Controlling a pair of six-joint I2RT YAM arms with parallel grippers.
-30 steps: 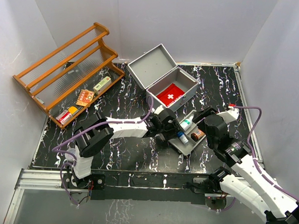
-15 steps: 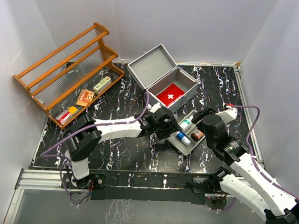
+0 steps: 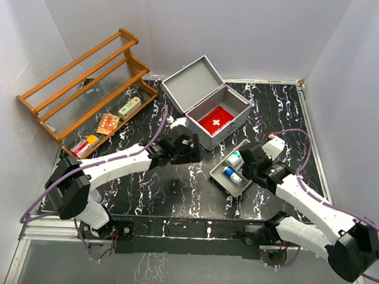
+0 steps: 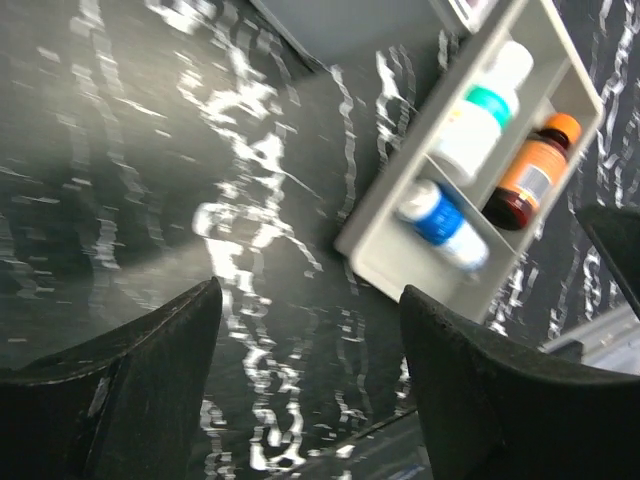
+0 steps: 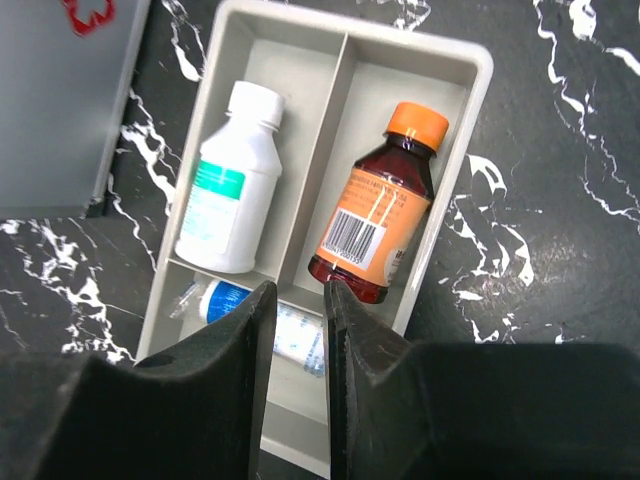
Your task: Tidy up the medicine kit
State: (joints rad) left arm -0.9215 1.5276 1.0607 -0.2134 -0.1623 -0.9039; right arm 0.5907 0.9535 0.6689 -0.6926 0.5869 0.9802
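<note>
Item 1, medicine kit (image 3: 191, 84): grey case, lid thrown back, red pouch (image 3: 217, 121) with a white cross inside. It stands on the marble table (image 3: 169, 185), at 12 o'clock from my bases.
Item 2, grey tray (image 5: 480, 70): at 5 o'clock of the kit, holding a white bottle (image 5: 232, 180), an amber bottle (image 5: 378, 215) and a blue-capped vial (image 5: 250, 305).
My left gripper (image 4: 310, 300): fingers spread wide, nothing between.
My right gripper (image 5: 297, 300): fingers nearly together over the tray's divider. I cannot tell whether they pinch it.

We see left gripper (image 4: 310, 300) pointing down, fingers spread wide, nothing between them. Right gripper (image 5: 300, 292): fingers nearly together, slim gap; we cannot tell any grip.
</note>
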